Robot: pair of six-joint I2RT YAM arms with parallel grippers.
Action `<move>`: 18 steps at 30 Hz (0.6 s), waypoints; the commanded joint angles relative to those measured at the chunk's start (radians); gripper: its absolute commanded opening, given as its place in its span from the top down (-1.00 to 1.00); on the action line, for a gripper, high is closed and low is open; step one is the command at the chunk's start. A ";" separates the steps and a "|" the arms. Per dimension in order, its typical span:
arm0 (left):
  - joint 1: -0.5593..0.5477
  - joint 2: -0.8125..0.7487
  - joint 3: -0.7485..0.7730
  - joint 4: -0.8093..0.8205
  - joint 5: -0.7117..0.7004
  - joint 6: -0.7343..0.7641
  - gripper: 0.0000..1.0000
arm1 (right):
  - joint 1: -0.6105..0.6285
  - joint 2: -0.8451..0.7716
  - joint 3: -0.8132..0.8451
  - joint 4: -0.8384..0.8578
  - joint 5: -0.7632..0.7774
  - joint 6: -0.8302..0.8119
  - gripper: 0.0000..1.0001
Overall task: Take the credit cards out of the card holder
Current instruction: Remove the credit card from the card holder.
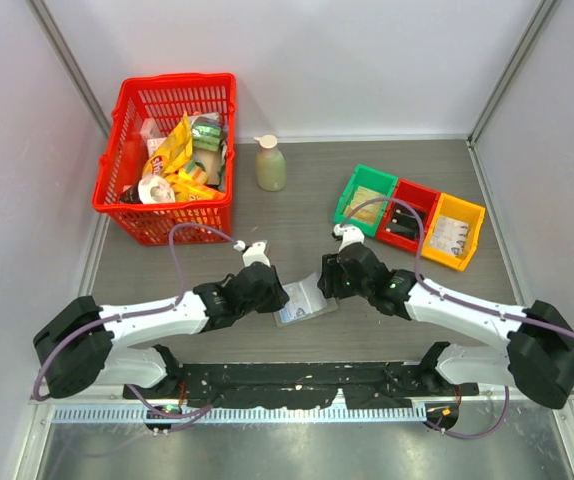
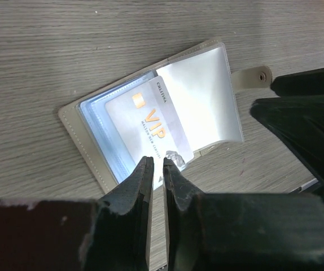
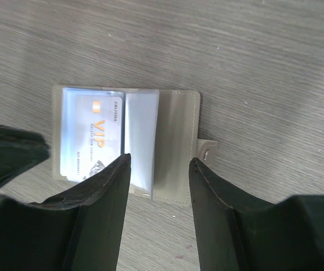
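The card holder (image 1: 307, 300) lies open on the table between both arms, with grey-olive edges (image 2: 74, 127) and clear sleeves inside (image 3: 176, 147). A pale credit card (image 2: 148, 121) with orange VIP lettering rests askew on its blue left panel, one corner poking past the near edge; the same card (image 3: 91, 135) shows in the right wrist view. My left gripper (image 2: 156, 161) sits just short of that corner, jaws a narrow slit apart with a pale edge and table showing between them. My right gripper (image 3: 159, 161) stands open over the holder's near edge, holding nothing.
A red basket (image 1: 167, 155) of snack packets stands at the back left. A pale bottle (image 1: 270, 165) is behind the arms. Green (image 1: 365, 195), red (image 1: 407, 213) and yellow (image 1: 452, 230) bins line up at the back right.
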 commanded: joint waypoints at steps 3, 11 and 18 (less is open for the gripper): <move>-0.004 0.091 0.059 0.052 0.012 0.049 0.76 | -0.026 -0.076 -0.063 0.221 -0.138 0.030 -0.01; -0.004 0.165 0.012 0.095 0.002 -0.002 0.92 | -0.049 0.066 -0.244 0.647 -0.381 0.253 0.07; -0.004 0.171 -0.024 0.093 0.006 -0.043 1.00 | -0.093 0.152 -0.353 0.822 -0.405 0.342 0.17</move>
